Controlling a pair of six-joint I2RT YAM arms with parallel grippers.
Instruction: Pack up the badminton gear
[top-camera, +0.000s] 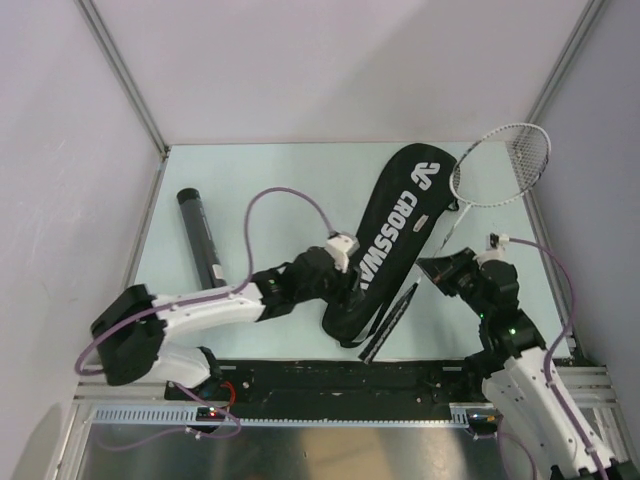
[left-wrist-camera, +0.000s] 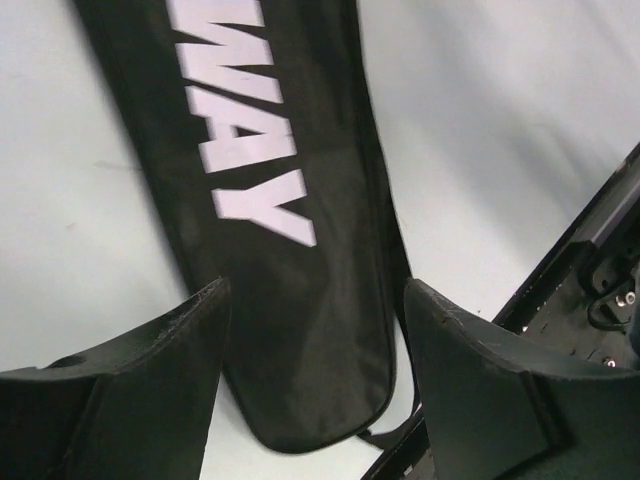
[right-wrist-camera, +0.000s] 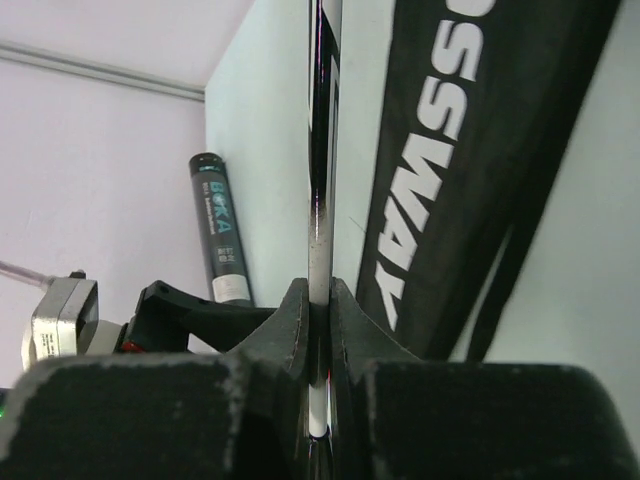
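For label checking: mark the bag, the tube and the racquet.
bag (top-camera: 398, 215), top view, on its white lettering.
tube (top-camera: 200, 238), top view, middle of its body.
racquet (top-camera: 503, 164), top view, on its strung head.

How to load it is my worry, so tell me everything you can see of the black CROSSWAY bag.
The bag is black fabric, racquet-shaped, with white CROSSWAY lettering and logo. It lies flat and slanted on the table, wide end far, narrow end near; no opening shows. The left gripper is open above the narrow end. A racquet, clamped in the right gripper, runs beside its right edge; contact unclear.
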